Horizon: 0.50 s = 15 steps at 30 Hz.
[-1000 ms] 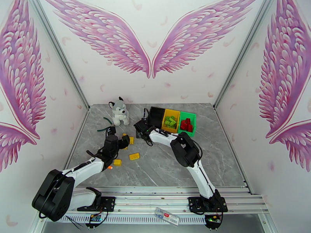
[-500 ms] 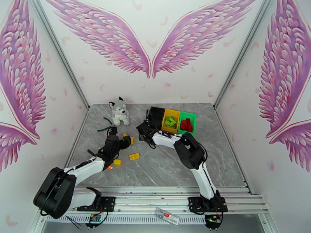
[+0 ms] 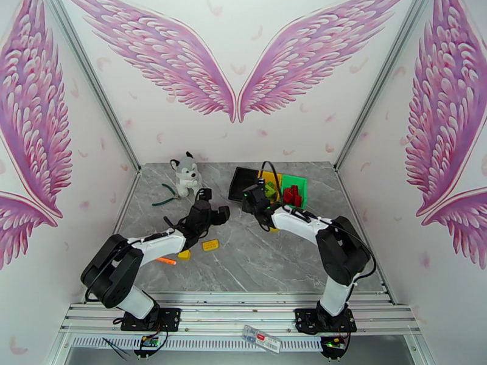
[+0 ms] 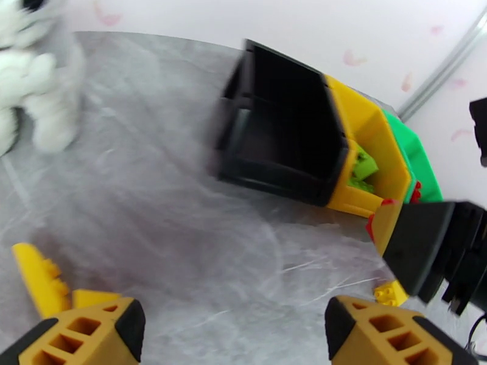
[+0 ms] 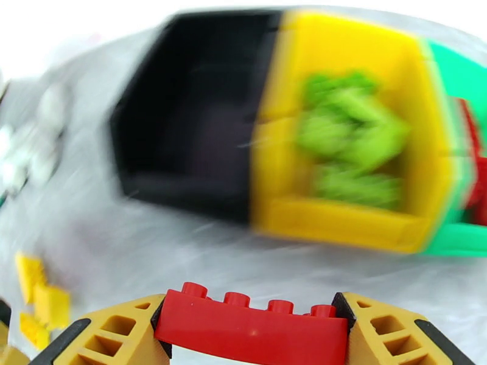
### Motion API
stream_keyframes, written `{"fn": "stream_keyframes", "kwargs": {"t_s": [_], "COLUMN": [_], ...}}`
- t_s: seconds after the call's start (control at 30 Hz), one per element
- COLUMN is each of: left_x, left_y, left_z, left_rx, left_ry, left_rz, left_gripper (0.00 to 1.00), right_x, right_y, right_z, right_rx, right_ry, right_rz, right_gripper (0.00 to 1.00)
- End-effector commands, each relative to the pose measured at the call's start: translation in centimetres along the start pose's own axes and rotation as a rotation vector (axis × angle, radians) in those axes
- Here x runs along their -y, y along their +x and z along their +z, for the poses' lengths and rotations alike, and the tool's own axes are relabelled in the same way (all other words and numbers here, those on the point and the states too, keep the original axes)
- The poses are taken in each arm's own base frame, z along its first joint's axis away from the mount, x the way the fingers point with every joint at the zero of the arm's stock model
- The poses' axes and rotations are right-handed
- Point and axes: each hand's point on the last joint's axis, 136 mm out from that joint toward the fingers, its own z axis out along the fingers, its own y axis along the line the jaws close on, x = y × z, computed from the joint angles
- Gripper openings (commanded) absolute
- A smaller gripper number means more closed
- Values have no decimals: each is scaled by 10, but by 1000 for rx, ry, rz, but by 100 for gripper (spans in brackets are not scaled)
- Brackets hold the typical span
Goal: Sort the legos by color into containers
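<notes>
- From above: carried the right pincer (image 3: 254,199) toward three o'clock over the last second, from well to the nine o'clock side of the containers (image 3: 240,180) to just at six o'clock of them.
- Swung the left pincer (image 3: 214,203) the same way, off the yellow legos (image 3: 210,244), which lie on the tabletop (image 3: 274,263) at six o'clock of it.
- Left wrist: stands with jaws wide apart and nothing between them.
- Looks across bare tabletop at the black bin (image 4: 274,147) at twelve o'clock.
- Leaves one yellow brick (image 4: 36,278) at nine o'clock beside the fingertip; touching it or not, cannot tell.
- Right wrist: clamps a red brick (image 5: 252,326) crosswise between both fingers.
- Faces the black bin at eleven o'clock, the yellow bin (image 5: 341,223) with green legos (image 5: 347,135) at one o'clock, and the green bin (image 5: 469,244) with red ones at three o'clock.
- Judging by this: puts the red brick mid-delivery, probably bound for the green bin, so further toward three o'clock.
- Leaves the yellow legos unsorted, likely for the black bin.
</notes>
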Motion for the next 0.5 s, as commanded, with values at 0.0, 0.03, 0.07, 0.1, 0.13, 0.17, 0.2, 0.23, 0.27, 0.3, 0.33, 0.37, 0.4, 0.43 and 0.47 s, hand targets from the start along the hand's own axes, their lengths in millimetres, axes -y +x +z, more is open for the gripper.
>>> {"fn": "stream_keyframes", "kwargs": {"t_s": [0.0,0.03,0.07,0.1,0.13,0.17,0.2,0.23,0.27,0.3,0.33,0.37,0.4,0.43,0.47], "left_x": [46,58,69,79,88,97,104,112,117,121,125,126,127,126,124], "left_y": [-3,0,3,5,8,10,10,11,11,13,12,12,11,11,11], "left_z": [19,25,32,37,42,48,52,55,58,60,61,61,61,60,60], "left_rx": [-8,-18,-27,-34,-45,-55,-61,-67,-72,-78,-78,-80,-79,-77,-78], "left_ry": [94,115,134,150,165,181,192,206,214,219,226,227,228,224,220], "left_rz": [79,97,113,127,142,155,165,174,182,188,191,193,194,194,194], "left_gripper": [83,82,82,82,82,82,81,81,81,81,81,81,81,81,81], "right_x": [44,58,74,85,98,108,115,122,129,134,140,145,148,151,152], "right_y": [-33,-41,-48,-54,-59,-65,-68,-75,-80,-84,-86,-90,-92,-95,-97], "right_z": [-7,-6,-5,-3,0,4,8,11,16,21,27,33,37,42,46], "right_rx": [82,95,106,117,124,123,125,134,133,130,115,107,104,105,101], "right_ry": [65,89,113,132,151,157,163,174,191,202,220,232,241,248,254], "right_rz": [73,102,132,156,185,215,230,245,255,262,267,271,271,273,271], "right_gripper": [61,61,60,60,60,60,60,60,60,60,60,60,60,61,61]}}
